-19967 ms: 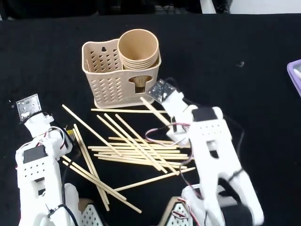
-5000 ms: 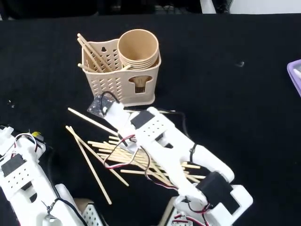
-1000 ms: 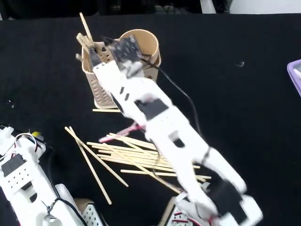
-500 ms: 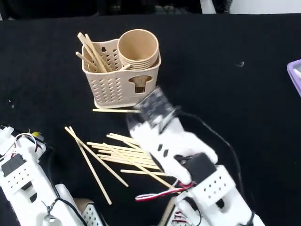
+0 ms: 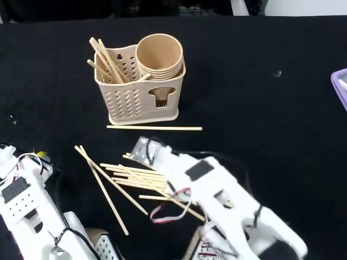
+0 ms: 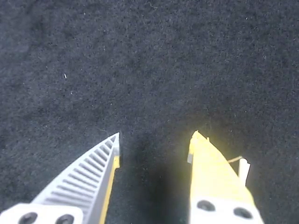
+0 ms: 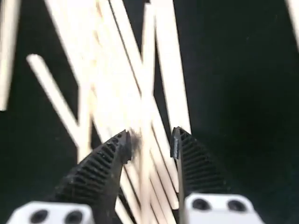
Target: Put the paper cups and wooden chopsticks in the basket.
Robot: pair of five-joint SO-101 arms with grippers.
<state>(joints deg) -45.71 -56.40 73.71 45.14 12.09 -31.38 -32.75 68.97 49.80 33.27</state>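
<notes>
Cups sit stacked in the basket, with a few chopsticks in the compartment beside them. I judge most of the job is left, since a pile lies loose on the surface. Left gripper: fingers spread over bare surface. Right gripper: fingers spread just above the pile, pinching nothing.

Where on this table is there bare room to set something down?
Bare cloth lies right of the basket, out to the purple object at the edge, and left of the basket beyond the left arm. Crowded in front: loose chopsticks, with the right gripper over them.
</notes>
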